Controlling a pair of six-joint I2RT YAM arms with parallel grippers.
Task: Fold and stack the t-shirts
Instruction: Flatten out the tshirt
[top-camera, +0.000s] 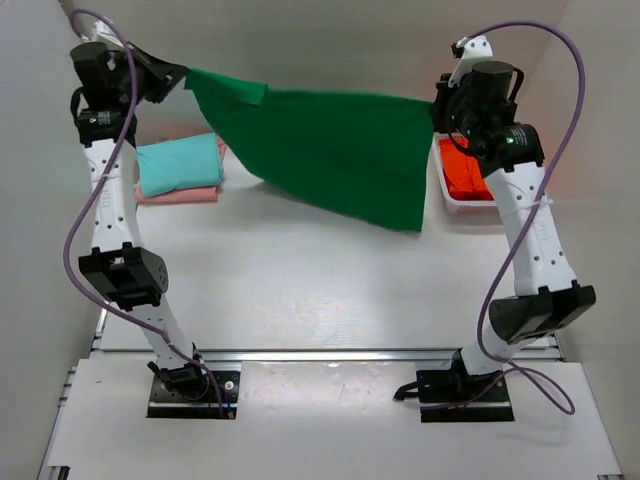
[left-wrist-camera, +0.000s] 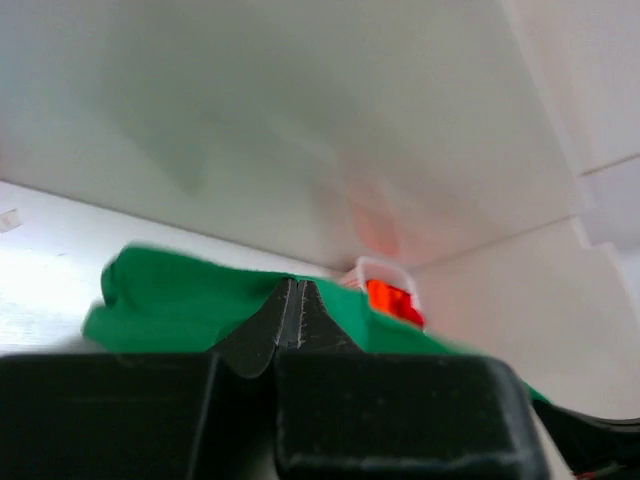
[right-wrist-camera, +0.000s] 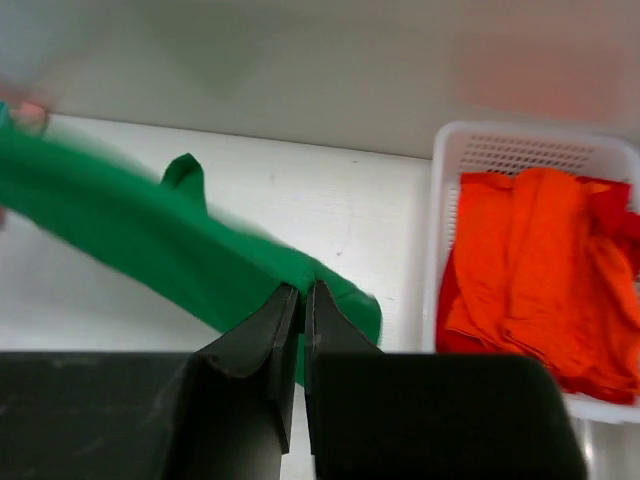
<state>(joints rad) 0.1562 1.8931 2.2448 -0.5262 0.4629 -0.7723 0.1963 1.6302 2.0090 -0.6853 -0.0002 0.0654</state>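
Green t-shirt (top-camera: 330, 150) stretched between left tool (top-camera: 182, 76) and right tool (top-camera: 436, 112), both clenched on it; full spread shown overhead only.

The left gripper (left-wrist-camera: 298, 290) and right gripper (right-wrist-camera: 302, 292) are each formed as a matt-black block with two black wedge-shaped fingers (right-wrist-camera: 262, 335) tapered to thin tips. Behind the fingers, white tubular arm links (top-camera: 112, 190) dotted with small holes are joined by black motor housings (top-camera: 125, 275) — a small green light (top-camera: 512, 140) is set there. A lilac cable (top-camera: 68, 255) is looped beside each arm, down to black base plates (top-camera: 190, 392).
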